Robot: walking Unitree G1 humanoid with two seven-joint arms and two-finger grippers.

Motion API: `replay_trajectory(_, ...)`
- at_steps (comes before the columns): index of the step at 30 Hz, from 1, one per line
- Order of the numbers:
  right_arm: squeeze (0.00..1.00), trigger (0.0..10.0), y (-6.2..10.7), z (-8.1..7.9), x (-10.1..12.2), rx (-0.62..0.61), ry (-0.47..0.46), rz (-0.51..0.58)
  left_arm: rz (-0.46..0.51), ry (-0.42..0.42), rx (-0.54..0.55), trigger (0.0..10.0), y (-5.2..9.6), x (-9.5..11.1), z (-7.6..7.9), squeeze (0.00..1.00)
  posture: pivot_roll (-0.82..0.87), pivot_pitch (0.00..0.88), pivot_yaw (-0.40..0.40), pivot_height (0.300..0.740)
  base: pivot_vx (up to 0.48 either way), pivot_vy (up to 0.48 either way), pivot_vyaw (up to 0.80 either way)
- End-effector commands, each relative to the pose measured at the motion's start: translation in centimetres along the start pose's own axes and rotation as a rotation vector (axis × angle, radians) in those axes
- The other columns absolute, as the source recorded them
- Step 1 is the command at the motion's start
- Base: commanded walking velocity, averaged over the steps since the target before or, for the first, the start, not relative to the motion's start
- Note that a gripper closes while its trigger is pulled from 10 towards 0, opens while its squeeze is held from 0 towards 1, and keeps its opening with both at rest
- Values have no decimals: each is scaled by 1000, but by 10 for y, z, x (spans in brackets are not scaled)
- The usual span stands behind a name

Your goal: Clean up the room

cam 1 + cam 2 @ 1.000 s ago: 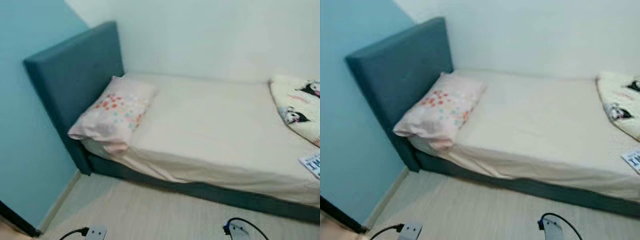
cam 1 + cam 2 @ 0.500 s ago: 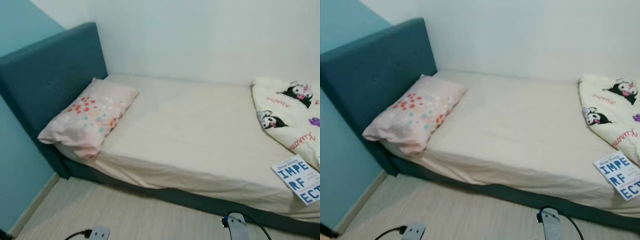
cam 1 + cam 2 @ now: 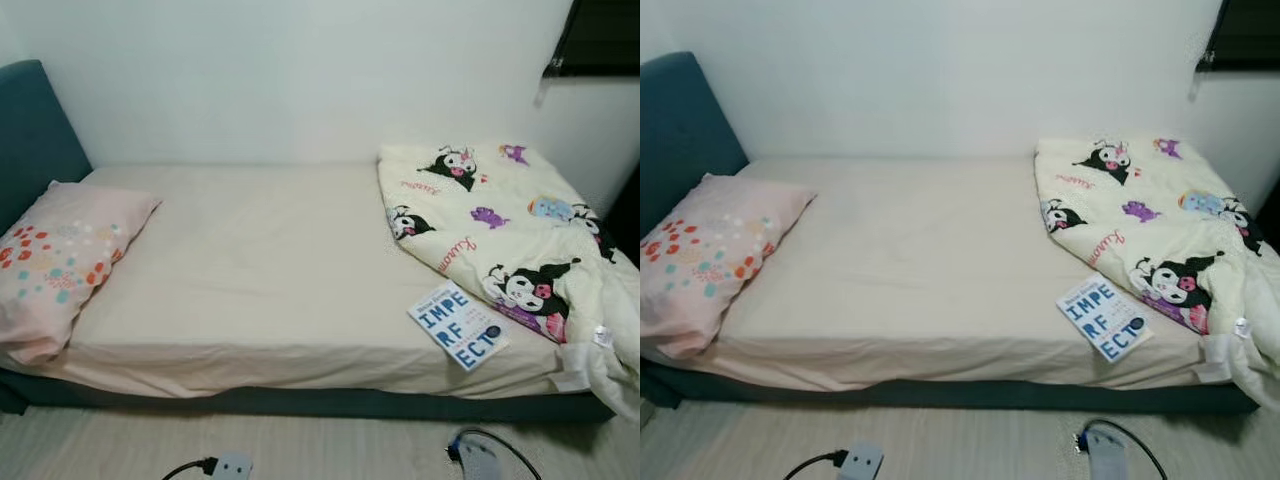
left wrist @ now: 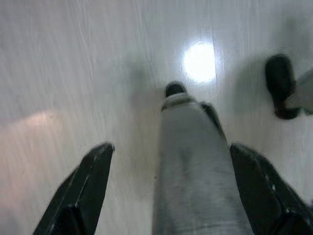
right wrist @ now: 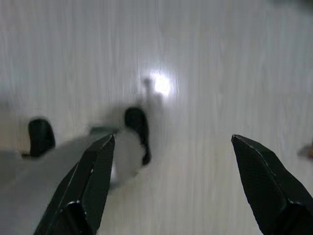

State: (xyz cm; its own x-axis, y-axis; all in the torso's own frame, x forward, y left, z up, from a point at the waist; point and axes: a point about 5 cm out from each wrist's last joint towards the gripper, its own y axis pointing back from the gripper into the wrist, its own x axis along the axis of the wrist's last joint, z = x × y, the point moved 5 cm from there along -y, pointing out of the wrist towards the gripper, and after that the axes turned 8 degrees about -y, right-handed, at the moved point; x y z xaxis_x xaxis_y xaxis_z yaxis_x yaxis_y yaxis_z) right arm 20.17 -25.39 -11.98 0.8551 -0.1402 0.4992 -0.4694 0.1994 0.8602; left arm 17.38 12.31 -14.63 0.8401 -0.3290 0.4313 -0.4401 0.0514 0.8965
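A bed with a cream sheet stands along the white wall. A pink dotted pillow lies at its left end by the teal headboard. A rumpled cream blanket with cartoon prints is bunched at the right end. A white book with blue letters rests near the bed's front edge beside the blanket. My left gripper hangs open over the pale floor, with my grey leg between its fingers in that view. My right gripper also hangs open above the floor.
Pale wood-look floor runs in front of the bed. My two wrists with cables show at the bottom edge, the left and the right. A dark window frame is at the upper right.
The view has swung to the right: the headboard and pillow slid to the left edge, and the blanket and book came fully into sight. Both arms hang as before.
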Motion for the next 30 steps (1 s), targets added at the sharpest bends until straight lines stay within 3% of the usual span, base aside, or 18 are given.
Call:
replay_trajectory(1,0,10000,0,0,6,1,-39,23,-6,-7,5,10000,0,-2,-3,0,-157,7,59,740,0,-480,0)
replay_trajectory(12,0,10000,0,-2,23,12,-47,67,-11,-8,14,10000,1,-7,-11,0,-161,6,59,740,0,-480,0)
replay_trajectory(23,0,10000,0,-4,29,19,11,85,-14,-9,16,10000,1,-9,-11,0,-163,8,57,740,0,-412,0)
replay_trajectory(30,0,10000,0,-5,32,29,-52,101,-3,16,32,10000,1,-6,-14,0,-165,9,58,740,0,0,0)
